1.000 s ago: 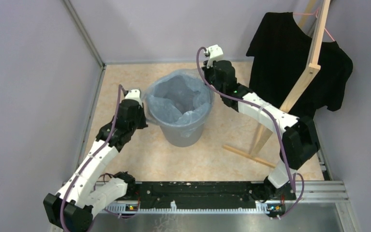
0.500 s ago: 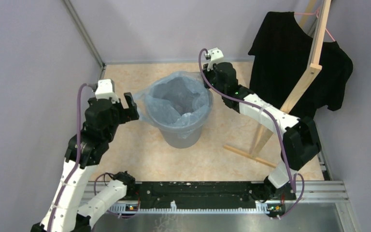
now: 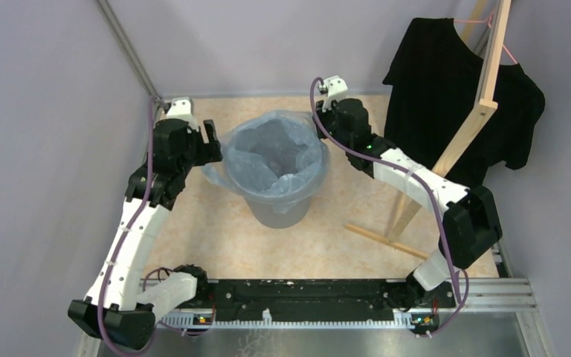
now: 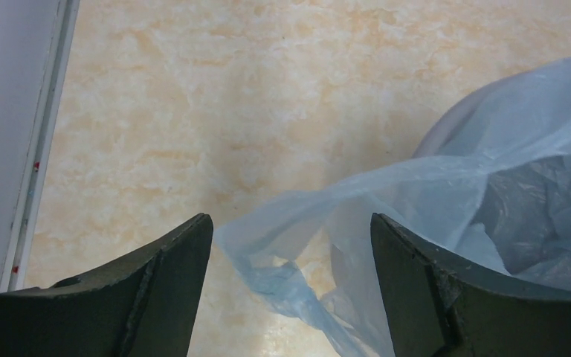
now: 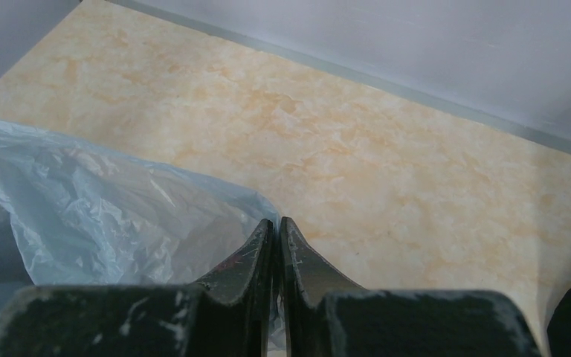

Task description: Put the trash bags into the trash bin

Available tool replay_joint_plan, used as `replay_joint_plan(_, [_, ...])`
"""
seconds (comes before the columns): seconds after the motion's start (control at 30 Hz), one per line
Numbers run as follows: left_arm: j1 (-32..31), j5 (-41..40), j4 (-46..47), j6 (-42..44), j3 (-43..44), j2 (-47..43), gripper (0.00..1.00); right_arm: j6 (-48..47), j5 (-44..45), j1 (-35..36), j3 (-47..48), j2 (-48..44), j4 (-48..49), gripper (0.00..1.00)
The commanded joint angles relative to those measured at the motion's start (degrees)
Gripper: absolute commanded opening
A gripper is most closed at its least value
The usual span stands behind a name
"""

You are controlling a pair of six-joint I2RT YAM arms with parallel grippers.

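Left fingers (image 4: 171, 286) have sprung wide apart — right fingers (image 5: 244, 269) pinch the trash bag (image 5: 104, 212).

R gripper (image 5: 276, 222) jaws pinched on trash bag (image 5: 104, 216) edge — beige floor (image 5: 386, 149) beyond.

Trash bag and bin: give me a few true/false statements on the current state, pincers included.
1. The trash bag sits inside the trash bin, with film draped over the rim. True.
2. The left pincer is clamped on the film. False: its jaws stand open, with a loose flap of film between them.
3. The right pincer is shut at the bag's edge. True.
4. The black T-shirt lies in the bin. False: it hangs on the wooden rack to the right.
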Motion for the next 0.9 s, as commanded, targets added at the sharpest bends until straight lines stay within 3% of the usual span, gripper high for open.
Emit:
replay_joint_plan(0.0, [3.98,5.95,8.37,0.84,-0.80,0.83,0.80,-0.28,-1.81,0.02,0.07,-2.92,2.23,0.09])
replay_joint_plan(0.17, [4.85,11.44,11.35,-0.94,-2.46,2.33,0.61,0.92,-3.57,0.06,-0.09,-3.01,2.47,0.09])
replay_joint_plan(0.37, [5.31,14.19,13.42,-2.96,-4.60,4.35,0.29,1.05,-3.38,0.08,-0.42,-3.07,2.56,0.09])
replay_joint_plan(0.5, [5.72,12.38,15.95,-3.95,-5.22,6.64,0.02,0.98,-2.77,0.06,-0.54,-2.75,2.73,0.09])
replay_joint_plan(0.7, [7.05,10.50,17.25,-6.12,-3.80,14.17,0.00,1.09,-1.49,0.09,-0.57,-2.04,2.74,0.10])
replay_joint_plan(0.87, [8.00,15.00,17.44,-8.23,-6.53,19.11,0.00,0.78,0.10,0.06,-1.96,-1.55,2.71,0.12])
